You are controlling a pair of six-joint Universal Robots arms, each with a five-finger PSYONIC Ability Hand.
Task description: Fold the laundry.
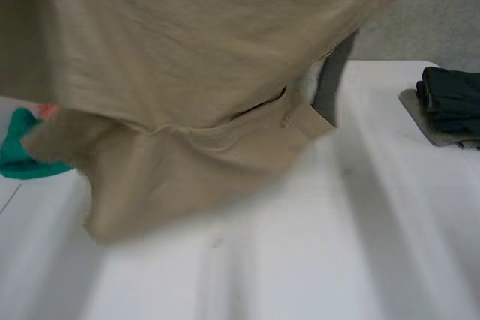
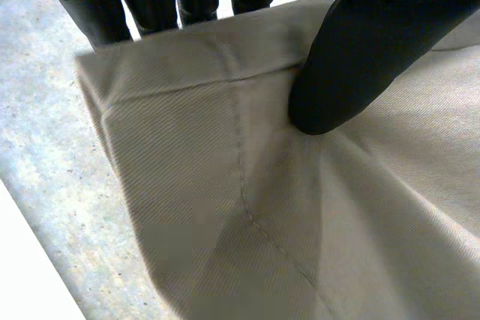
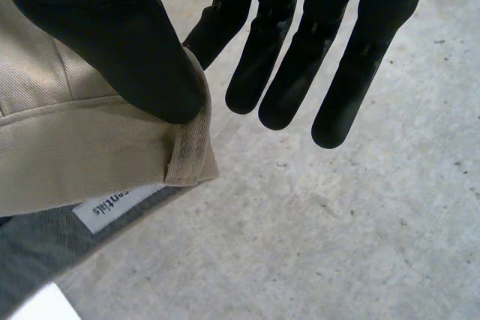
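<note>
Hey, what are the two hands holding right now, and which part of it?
Both hold the beige trousers: the left hand pinches a hemmed edge, the right hand pinches a waistband corner beside the white label.

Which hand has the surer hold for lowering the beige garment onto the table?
Probably left: the left hand pinches the beige garment just inside its edge; the right hand holds only the corner, most fingers straight and clear.

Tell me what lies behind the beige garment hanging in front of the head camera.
Past the beige garment show the white table, a green cloth at one side and a dark folded stack at the other. Whatever lies on the table directly behind it is covered.
</note>
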